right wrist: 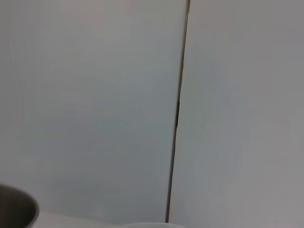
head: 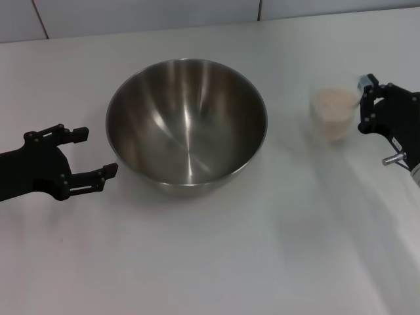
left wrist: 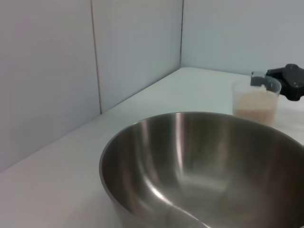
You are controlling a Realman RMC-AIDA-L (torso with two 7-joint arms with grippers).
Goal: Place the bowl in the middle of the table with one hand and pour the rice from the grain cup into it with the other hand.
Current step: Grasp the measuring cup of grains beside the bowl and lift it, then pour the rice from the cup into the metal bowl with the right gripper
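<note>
Right now the big shiny bowl [head: 187, 125] sits upright on the white table [head: 216, 262], and nothing is inside it. Just left of the bowl is the left gripper [head: 82, 156]. Its two fingers are spread apart and hold nothing, and one fingertip is very near the bowl's side. Off to the right of the bowl stands the grain cup [head: 335, 111], full of pale rice [head: 335, 102]. The right gripper [head: 366, 104] is at the cup's far side, away from the bowl. I cannot tell if its fingers squeeze the cup.
</note>
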